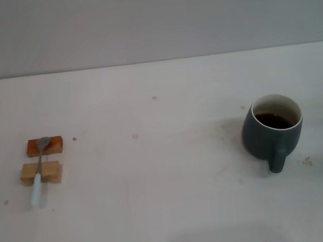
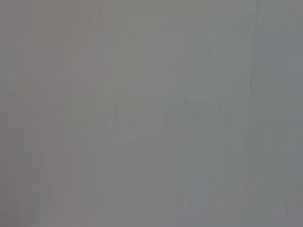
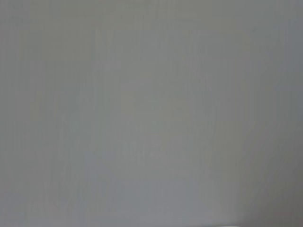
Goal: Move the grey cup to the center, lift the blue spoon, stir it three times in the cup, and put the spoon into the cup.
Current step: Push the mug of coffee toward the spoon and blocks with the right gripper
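Soft, even light falls on the pale matte tabletop point(image 1: 158, 202) in the head view, with no glare; faint shadow pools at 9 o'clock of the rounded dark slate-grey ceramic mug point(image 1: 271, 132), and a dim patch lies at 6 o'clock of the frame; the slim spoon with a pale blue handle point(image 1: 38, 171) looks slightly soft-edged; both wrist views show only a flat, featureless grey field, nothing resolved.
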Robot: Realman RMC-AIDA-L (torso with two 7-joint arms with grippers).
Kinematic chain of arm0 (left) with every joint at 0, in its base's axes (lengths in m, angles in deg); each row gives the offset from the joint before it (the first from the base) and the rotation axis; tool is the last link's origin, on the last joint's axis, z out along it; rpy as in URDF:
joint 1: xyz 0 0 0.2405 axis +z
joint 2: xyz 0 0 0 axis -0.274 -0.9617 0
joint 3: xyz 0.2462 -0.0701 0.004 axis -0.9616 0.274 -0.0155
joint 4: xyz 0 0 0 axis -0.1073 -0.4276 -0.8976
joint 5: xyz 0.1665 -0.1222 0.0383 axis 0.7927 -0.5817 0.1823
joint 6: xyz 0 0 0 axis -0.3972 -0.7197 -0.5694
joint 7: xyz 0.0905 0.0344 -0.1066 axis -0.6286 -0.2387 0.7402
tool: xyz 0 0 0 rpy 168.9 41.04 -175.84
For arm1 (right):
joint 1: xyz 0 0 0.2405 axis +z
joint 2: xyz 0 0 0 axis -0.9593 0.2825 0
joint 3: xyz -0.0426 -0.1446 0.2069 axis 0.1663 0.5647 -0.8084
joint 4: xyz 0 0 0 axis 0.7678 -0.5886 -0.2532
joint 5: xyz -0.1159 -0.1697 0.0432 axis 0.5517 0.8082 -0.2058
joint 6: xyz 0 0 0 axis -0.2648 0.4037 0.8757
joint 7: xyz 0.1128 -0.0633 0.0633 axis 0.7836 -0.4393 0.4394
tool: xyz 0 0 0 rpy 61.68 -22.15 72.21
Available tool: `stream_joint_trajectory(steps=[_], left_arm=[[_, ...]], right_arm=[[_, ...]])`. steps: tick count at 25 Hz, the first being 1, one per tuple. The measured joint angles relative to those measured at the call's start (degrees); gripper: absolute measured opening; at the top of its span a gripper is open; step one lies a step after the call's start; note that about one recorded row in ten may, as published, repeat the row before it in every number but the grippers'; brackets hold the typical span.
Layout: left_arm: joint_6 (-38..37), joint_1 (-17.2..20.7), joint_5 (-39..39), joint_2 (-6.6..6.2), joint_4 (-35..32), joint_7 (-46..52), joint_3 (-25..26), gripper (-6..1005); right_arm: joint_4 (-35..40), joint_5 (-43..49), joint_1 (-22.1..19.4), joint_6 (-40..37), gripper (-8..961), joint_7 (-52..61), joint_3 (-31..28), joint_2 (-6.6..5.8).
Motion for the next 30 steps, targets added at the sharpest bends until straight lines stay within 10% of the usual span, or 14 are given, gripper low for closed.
stream_joint_trajectory(steps=[21,30], left_arm=[[0.1,0.0,-0.1,0.09,0.0,0.3,0.2,800],[0.0,-0.4,-0.2,0.09,0.0,0.3,0.3,800]], right_arm=[[-0.5,-0.2,0.7,2.6,606,0.5,1.3,-0.05],[-0.6,0.0,1.3,3.8,338,0.5,2.2,-0.16]])
